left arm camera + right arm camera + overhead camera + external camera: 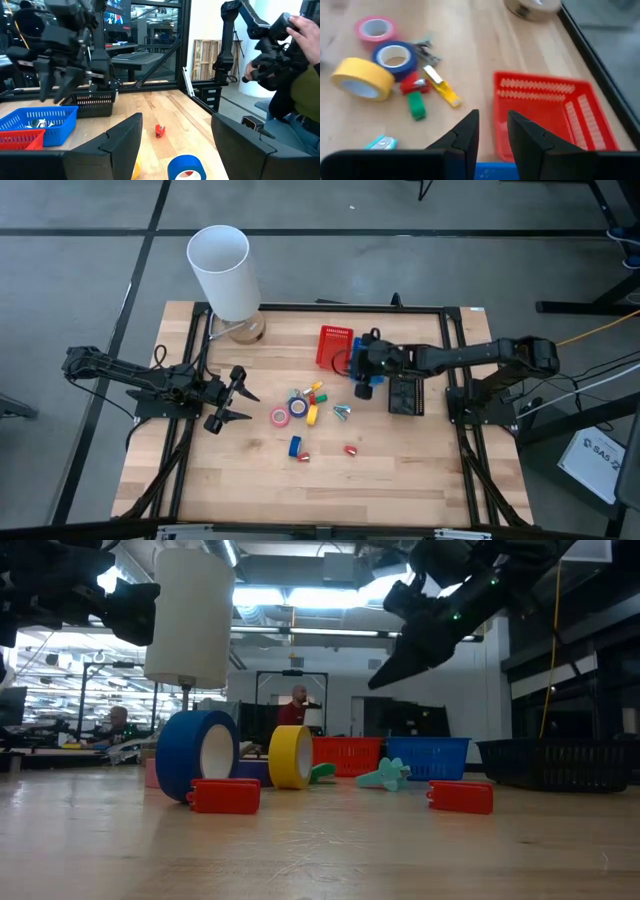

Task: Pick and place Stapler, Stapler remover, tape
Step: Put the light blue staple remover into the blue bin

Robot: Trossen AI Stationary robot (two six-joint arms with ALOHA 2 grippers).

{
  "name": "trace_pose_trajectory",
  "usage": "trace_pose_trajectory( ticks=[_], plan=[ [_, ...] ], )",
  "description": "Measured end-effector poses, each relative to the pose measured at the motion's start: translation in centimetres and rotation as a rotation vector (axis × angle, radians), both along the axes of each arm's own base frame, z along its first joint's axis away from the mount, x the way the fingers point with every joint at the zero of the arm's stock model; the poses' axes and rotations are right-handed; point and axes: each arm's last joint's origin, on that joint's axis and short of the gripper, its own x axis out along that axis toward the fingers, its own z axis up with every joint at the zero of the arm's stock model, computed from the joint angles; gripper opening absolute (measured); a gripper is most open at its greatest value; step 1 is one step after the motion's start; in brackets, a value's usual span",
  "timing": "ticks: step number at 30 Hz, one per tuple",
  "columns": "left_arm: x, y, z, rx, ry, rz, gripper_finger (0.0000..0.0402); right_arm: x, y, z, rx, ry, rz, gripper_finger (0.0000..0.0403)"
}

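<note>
Tape rolls lie in the middle of the table: pink (280, 417), purple-blue (298, 408), yellow (312, 415) and a blue one (295, 446) standing on its edge. Among them are a yellow stapler (441, 87), small red staplers (351, 449) and a teal staple remover (342, 411). My right gripper (493, 132) hovers above the blue basket (362, 388), beside the red basket (335, 345). Its fingers stand slightly apart with nothing between them. My left gripper (235, 395) waits open at the table's left, pointing level toward the pile.
A black basket (405, 393) stands right of the blue one. A tall white cylinder (225, 270) stands at the far left corner. A black frame runs around the table's edges. A person (300, 75) stands beyond the table's near right side. Bare wood lies along the near edge.
</note>
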Motion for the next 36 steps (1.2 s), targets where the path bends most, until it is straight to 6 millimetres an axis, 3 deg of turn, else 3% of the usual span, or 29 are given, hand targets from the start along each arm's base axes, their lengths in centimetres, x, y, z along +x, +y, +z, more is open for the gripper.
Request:
trace_pose_trajectory(
  ticks=[5,18,26,36],
  plan=[
    [0.0,0.0,0.0,0.001,0.000,0.000,0.0235,0.4,2.2,0.3,-0.021,-0.033,0.152,0.0104],
    [0.0,0.0,0.0,0.001,0.000,0.000,0.0235,0.8,6.4,-0.9,0.012,-0.009,0.255,0.0104],
    [0.0,0.0,0.0,0.000,0.000,0.000,0.0235,1.4,7.1,-2.7,0.118,0.033,0.186,0.0104],
    [0.0,0.0,0.0,0.000,0.000,0.000,0.0235,2.0,6.7,-5.6,0.278,0.117,0.052,0.0104]
  ],
)
